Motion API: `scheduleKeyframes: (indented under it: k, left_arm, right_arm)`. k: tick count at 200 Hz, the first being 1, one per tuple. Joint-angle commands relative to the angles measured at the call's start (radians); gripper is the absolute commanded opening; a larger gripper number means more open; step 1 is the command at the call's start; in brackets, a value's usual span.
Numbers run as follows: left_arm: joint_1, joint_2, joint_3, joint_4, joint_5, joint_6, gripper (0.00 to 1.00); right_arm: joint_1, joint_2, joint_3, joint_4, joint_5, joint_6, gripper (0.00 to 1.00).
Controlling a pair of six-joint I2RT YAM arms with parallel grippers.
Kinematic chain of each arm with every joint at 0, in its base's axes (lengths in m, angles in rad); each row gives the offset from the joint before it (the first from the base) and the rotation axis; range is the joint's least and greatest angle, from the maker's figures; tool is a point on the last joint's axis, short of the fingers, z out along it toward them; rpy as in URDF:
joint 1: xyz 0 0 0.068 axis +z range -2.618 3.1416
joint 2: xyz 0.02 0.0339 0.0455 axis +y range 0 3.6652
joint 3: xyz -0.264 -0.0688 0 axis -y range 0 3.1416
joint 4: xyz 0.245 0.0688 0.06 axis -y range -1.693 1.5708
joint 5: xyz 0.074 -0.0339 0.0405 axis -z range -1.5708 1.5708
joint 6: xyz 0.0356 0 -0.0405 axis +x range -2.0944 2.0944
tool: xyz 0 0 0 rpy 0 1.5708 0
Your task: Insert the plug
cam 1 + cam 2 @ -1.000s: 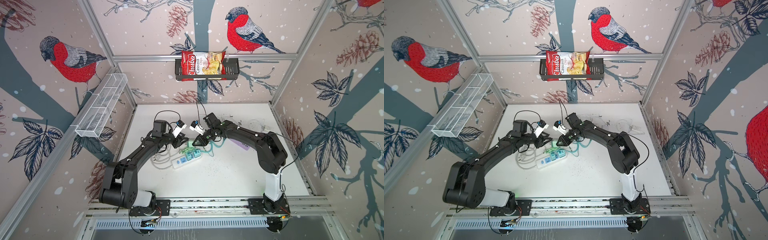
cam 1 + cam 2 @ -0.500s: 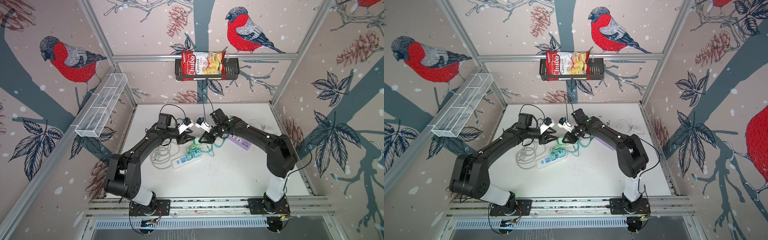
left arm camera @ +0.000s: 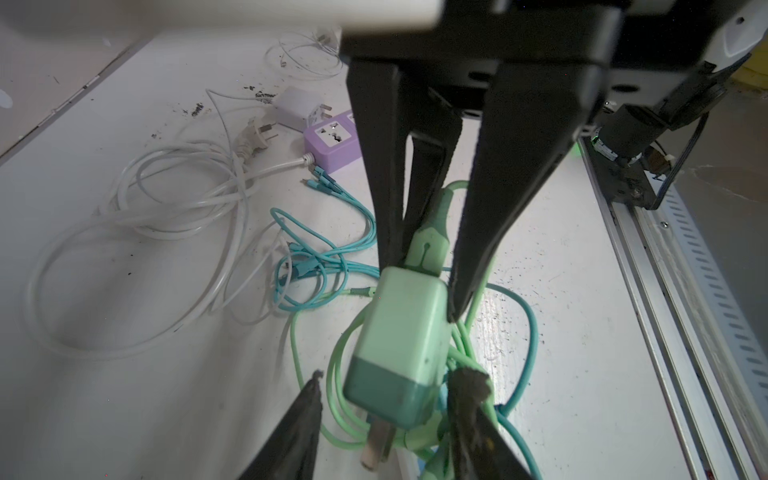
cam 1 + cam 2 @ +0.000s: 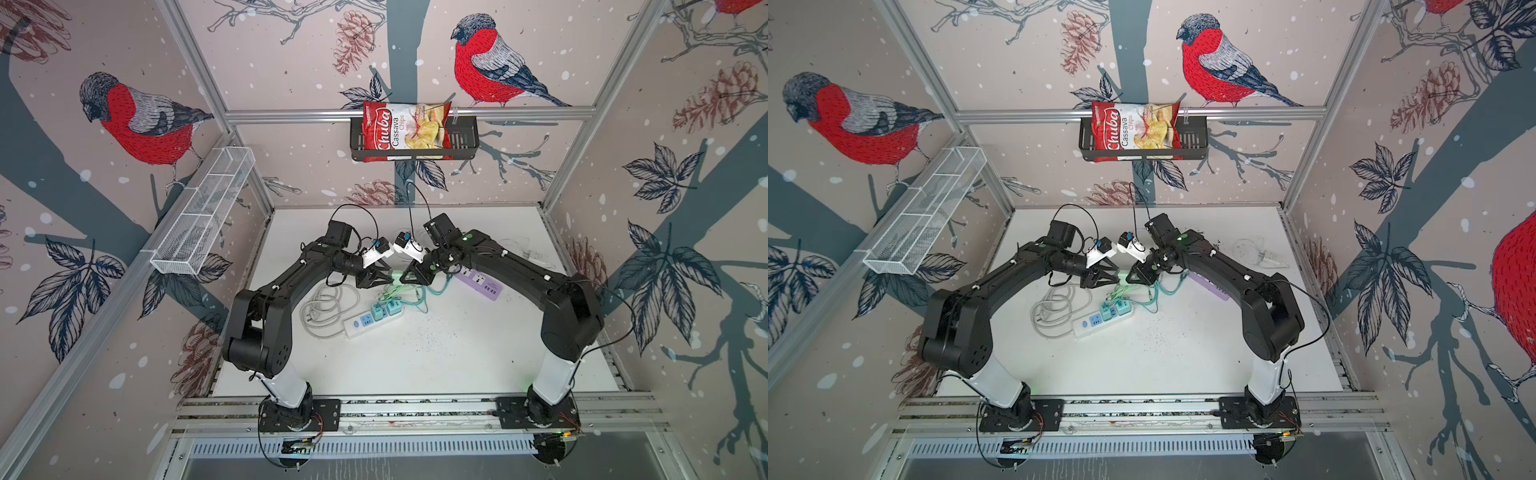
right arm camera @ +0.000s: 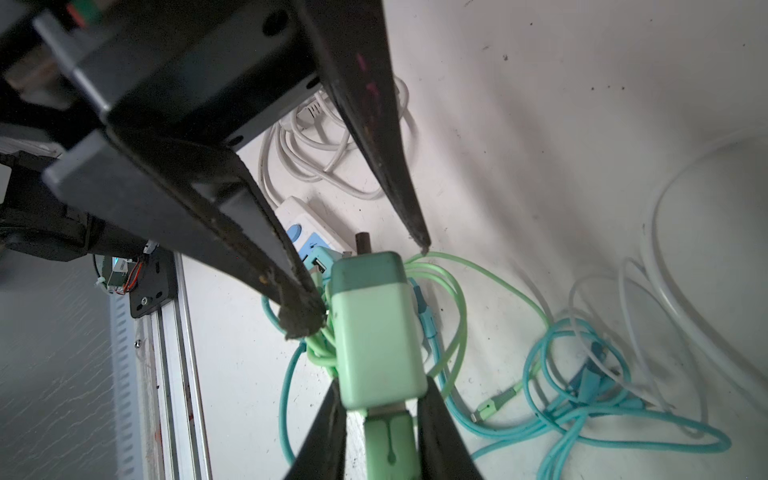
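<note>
The plug point(image 5: 378, 328) is a pale green charger block with a darker green front, metal prongs and a green cable in its rear. My right gripper point(image 5: 382, 380) is shut on its rear end and holds it above the table. My left gripper point(image 3: 392, 378) is open, with one finger on each side of the plug's point(image 3: 399, 332) pronged end; one pad lies close to it, the other stands apart. In both top views the two grippers point(image 4: 380, 278) point(image 4: 409, 276) meet tip to tip above the white power strip point(image 4: 365, 323), with the plug point(image 4: 1122, 275) between them.
Two teal chargers point(image 4: 386, 311) sit in the white power strip. A purple power strip point(image 4: 480, 282) lies under the right arm. A coiled white cable point(image 4: 328, 307) and tangled teal and green cables point(image 4: 424, 291) lie around. A white adapter point(image 4: 536, 255) rests at the back right.
My left gripper has moved right, towards the right gripper, and its fingers now flank the plug. The right gripper has shifted a little with the plug still in it.
</note>
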Motion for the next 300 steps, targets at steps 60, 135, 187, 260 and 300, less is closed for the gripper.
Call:
scheduleKeyframes:
  k: [60, 135, 187, 260, 300]
  left_arm:
    - [0.002, 0.018, 0.028, -0.062, 0.041, 0.046, 0.48]
    - [0.0, 0.009, 0.03, -0.043, 0.052, 0.035, 0.43]
    - [-0.002, -0.008, 0.023, -0.024, 0.081, 0.015, 0.37]
    - [-0.019, -0.032, 0.0, 0.053, 0.116, -0.048, 0.36]
    - [-0.024, -0.047, -0.006, 0.084, 0.159, -0.057, 0.42]
  right_arm:
    - [0.02, 0.012, 0.046, -0.012, -0.034, -0.03, 0.06]
    - [0.027, 0.021, 0.054, -0.006, -0.042, -0.029, 0.06]
    - [0.032, 0.026, 0.057, 0.002, -0.049, -0.029, 0.06]
    - [0.038, 0.019, 0.049, 0.028, -0.061, -0.02, 0.06]
    - [0.04, 0.013, 0.05, 0.037, -0.078, -0.021, 0.06]
